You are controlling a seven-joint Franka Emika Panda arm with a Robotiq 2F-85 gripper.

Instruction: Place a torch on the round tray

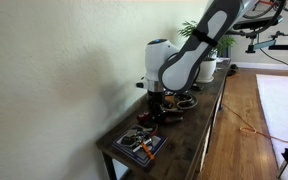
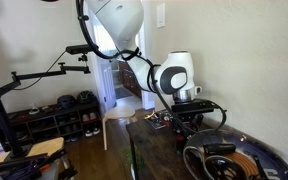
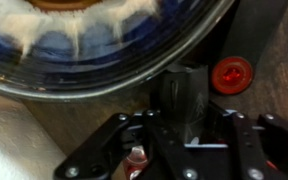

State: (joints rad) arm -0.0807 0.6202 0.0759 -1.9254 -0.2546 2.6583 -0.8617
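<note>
In the wrist view, a dark cylindrical torch [image 3: 182,95] stands between my gripper's fingers [image 3: 184,128], which look closed against its sides. The round tray [image 3: 134,72] fills the top of that view: a shallow dish with a silvery rim, a blue and white ring and a brown centre. The torch is just outside its rim, over the brown tabletop. In an exterior view the gripper [image 2: 190,108] hangs low over the table behind the round tray [image 2: 191,160]. It also shows low over the table's middle [image 1: 156,98].
A small red round cap [image 3: 232,73] lies on the table beside the torch. A flat rectangular dark tray [image 1: 139,143] with orange and white bits sits at one end of the narrow dark table. A potted plant stands at the far end. A wall runs along one side.
</note>
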